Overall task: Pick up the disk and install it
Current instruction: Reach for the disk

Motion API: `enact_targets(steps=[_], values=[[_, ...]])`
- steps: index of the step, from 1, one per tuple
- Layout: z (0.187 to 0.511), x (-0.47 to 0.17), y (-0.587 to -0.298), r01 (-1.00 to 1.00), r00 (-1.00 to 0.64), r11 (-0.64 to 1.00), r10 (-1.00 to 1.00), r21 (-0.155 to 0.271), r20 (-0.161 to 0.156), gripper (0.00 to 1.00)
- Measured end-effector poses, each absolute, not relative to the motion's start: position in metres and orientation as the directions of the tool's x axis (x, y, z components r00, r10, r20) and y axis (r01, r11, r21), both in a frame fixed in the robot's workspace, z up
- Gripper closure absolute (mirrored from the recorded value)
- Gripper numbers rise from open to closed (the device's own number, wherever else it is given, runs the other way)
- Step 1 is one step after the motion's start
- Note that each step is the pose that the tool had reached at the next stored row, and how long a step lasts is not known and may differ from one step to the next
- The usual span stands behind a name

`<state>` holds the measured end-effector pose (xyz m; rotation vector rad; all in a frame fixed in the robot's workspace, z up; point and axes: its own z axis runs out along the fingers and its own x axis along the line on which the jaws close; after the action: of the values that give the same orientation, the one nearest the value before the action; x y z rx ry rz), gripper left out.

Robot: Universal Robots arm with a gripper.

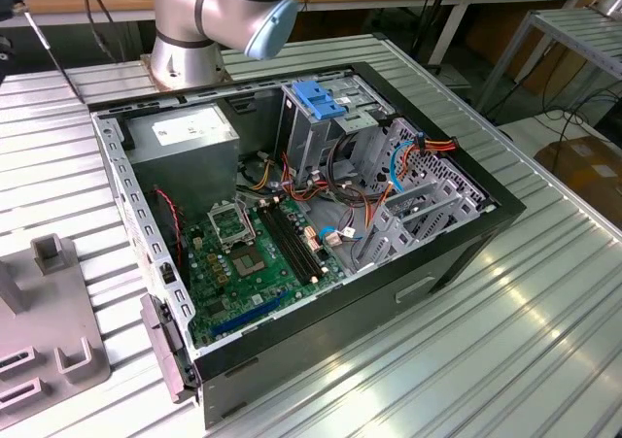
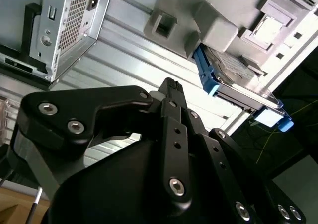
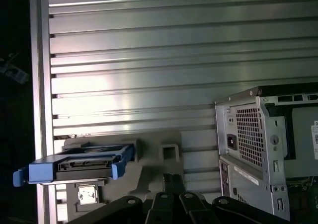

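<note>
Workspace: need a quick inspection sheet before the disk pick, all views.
Surface: ribbed metal table, carrying an open computer case and a grey fixture.
Job's things: disk in its blue bracket, seated in the grey fixture, not gripped.
Clutter: nothing seen.
End effector: apart from the disk.
Cables: coloured wiring inside the case, near the drive cage.
Surroundings: cardboard box beyond the table.

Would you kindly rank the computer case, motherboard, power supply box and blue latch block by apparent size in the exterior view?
1. computer case
2. green motherboard
3. grey power supply box, which sits farther from the camera, so its rank against the motherboard is unsure
4. blue latch block
</note>
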<state>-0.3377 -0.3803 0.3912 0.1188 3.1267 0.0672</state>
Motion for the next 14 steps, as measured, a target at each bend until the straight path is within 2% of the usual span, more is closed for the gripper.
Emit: enact_targets(steps=[14], values=[[0.390,-0.410,-0.373,0.076,-0.997,0.996,0.076,0.043,-0.010,0.90]])
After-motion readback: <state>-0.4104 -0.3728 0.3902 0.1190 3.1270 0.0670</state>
